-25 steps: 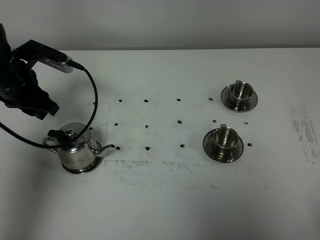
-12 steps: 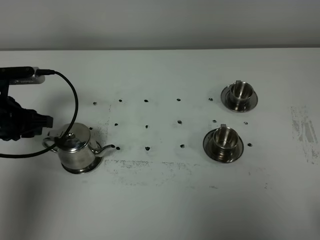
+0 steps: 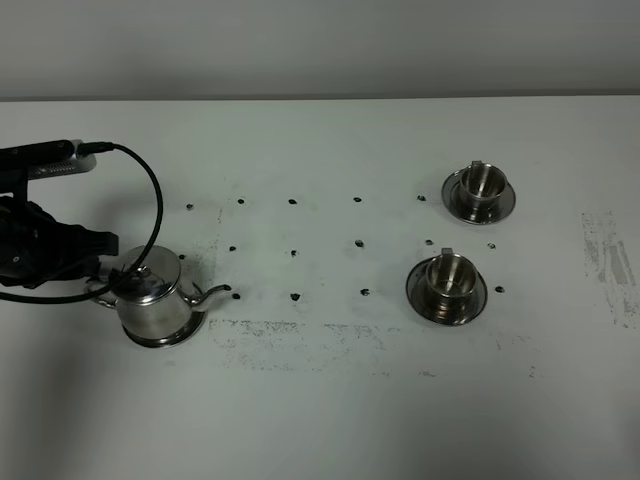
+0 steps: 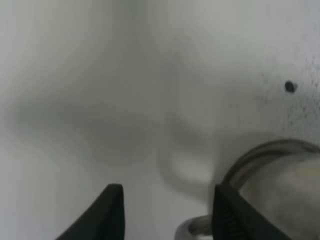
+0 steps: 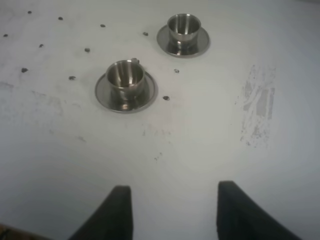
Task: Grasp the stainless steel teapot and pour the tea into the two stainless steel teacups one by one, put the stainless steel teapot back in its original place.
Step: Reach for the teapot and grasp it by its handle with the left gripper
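My left gripper (image 4: 166,212) stood with its jaws apart, gripping nothing, just beside the stainless steel teapot (image 3: 155,305) on the side away from its spout. The teapot sat upright on the table (image 3: 320,430) with its lid on, so the tea was hidden. In the wrist view the loop handle (image 4: 192,227) showed between my fingers, close to one of them and off centre. To grasp well, I judged I should centre the handle between the jaws before closing, then lift slowly and level, since the polished steel looked slippery. The two stainless steel teacups (image 3: 448,278) stood on their saucers well apart from the teapot, out beyond its spout. My right gripper (image 5: 175,210) hung open and empty, far from the teapot. I could read no brand, label or writing anywhere, only dark spots on the table around the teapot.
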